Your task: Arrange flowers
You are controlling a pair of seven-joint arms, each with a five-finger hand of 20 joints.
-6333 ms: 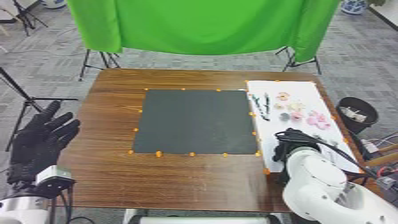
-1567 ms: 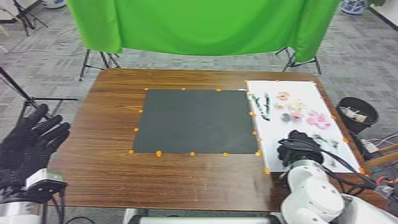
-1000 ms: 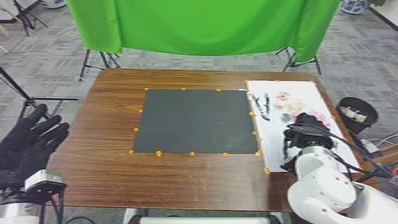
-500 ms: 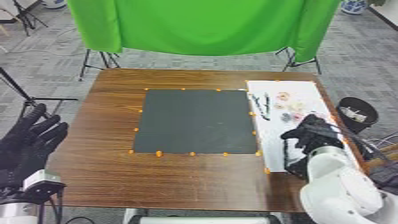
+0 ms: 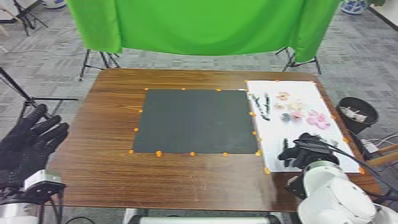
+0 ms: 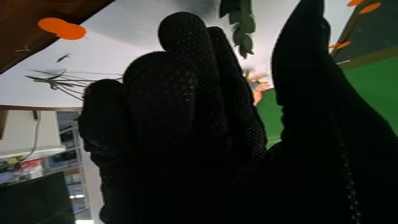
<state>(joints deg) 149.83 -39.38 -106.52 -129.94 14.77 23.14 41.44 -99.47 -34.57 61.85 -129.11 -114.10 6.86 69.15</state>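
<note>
Hovering over the near part of the white sheet (image 5: 272,131), the right hand (image 5: 308,149) has its fingers straight, thumb apart, gripping nothing visible! Pink flowers (image 5: 318,120) lie just beyond those fingertips; a leafy stem (image 6: 242,27) shows past the finger-thumb gap. Over at the table's left edge, the left hand (image 5: 27,147) is spread open.
</note>
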